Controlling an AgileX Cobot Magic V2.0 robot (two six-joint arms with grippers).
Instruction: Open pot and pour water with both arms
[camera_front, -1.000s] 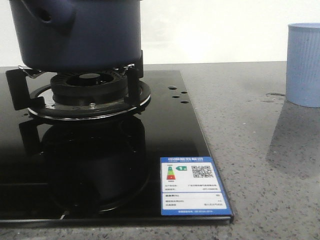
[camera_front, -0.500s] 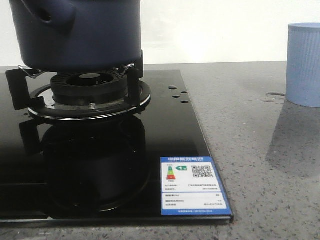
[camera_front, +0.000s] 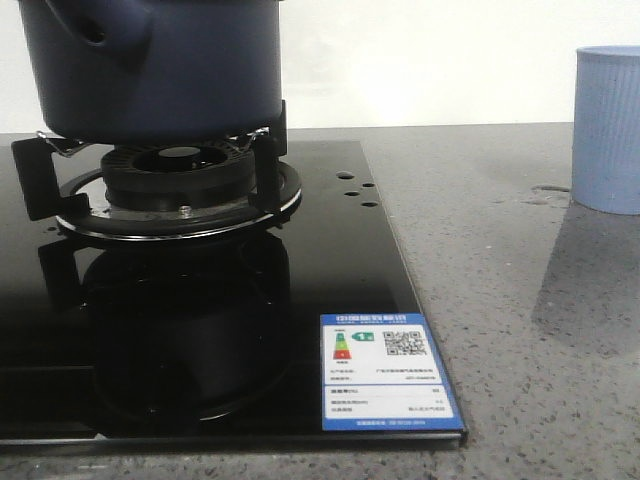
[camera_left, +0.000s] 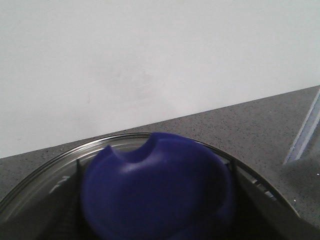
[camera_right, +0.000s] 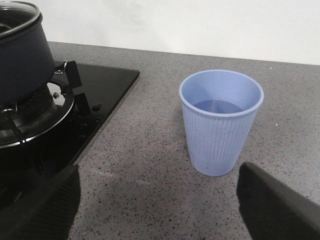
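Note:
The dark navy pot (camera_front: 160, 70) sits on the burner grate (camera_front: 180, 190); its stubby holed handle faces the camera. The right wrist view shows the pot (camera_right: 20, 60) with its glass lid's shiny rim on top. In the left wrist view the glass lid (camera_left: 45, 167) and its blue knob (camera_left: 160, 190) fill the lower picture, blurred and very near. My left gripper (camera_left: 155, 220) is spread wide, a dark finger on each side of the knob; contact is unclear. My right gripper (camera_right: 159, 200) hangs open over bare counter, just short of the pale blue ribbed cup (camera_right: 220, 125).
The black glass stove top (camera_front: 330, 260) carries a blue energy label (camera_front: 385, 370) near its front right corner. Grey speckled counter (camera_front: 500, 300) runs to the right, where the ribbed cup (camera_front: 610, 130) stands. A white wall is behind.

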